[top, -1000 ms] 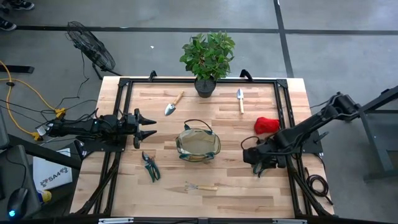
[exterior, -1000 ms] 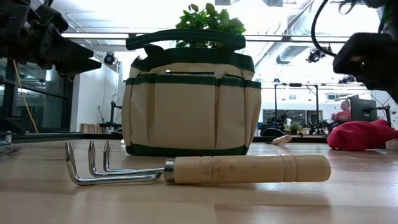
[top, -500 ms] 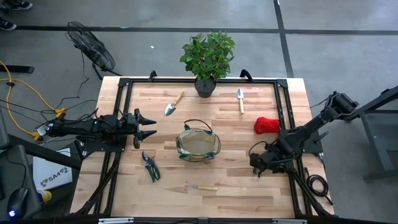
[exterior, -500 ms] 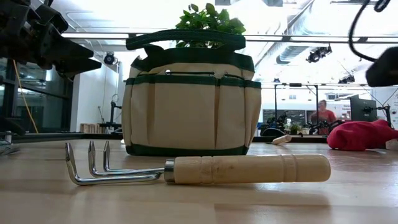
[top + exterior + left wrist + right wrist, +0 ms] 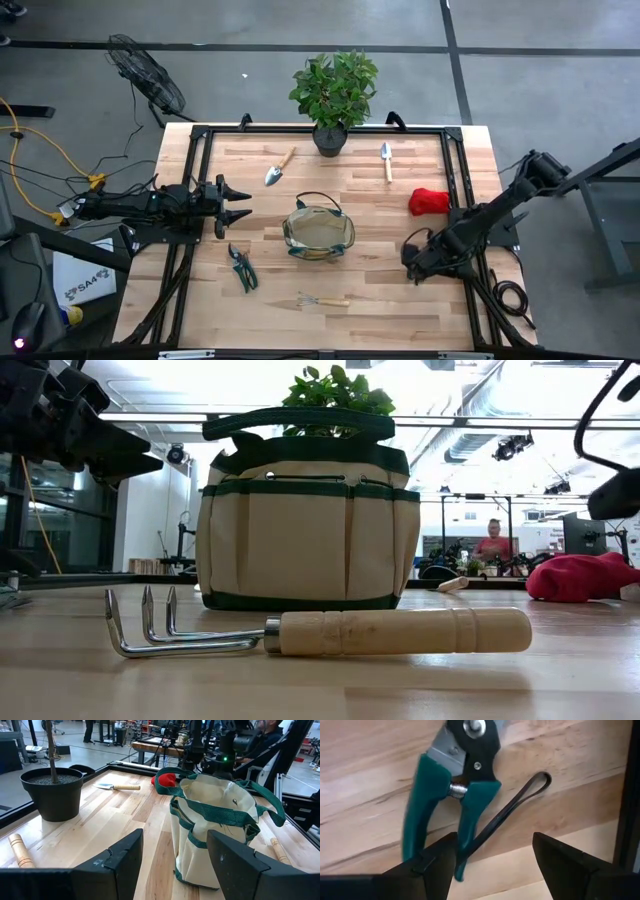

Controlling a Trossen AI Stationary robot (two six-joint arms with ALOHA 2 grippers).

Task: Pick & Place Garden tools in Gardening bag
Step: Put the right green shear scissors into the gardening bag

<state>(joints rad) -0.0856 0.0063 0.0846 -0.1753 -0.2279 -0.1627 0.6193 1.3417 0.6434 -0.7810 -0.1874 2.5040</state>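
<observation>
Right gripper (image 5: 490,860) has come down, open above pruning shears (image 5: 451,790).

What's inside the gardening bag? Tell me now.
From the high view the gardening bag shows only pale lining, no tool visible inside. The left wrist view shows its open mouth, but the near wall hides the bottom and its handles cross the opening.

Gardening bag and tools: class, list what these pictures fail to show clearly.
- Gardening bag interior: low view sees only its side wall; too small in the high view.
- Pruning shears blade tips: cut off by the right wrist view's edge; in the high view the right claw covers them.
- Red bundle: cropped in the low view.
</observation>
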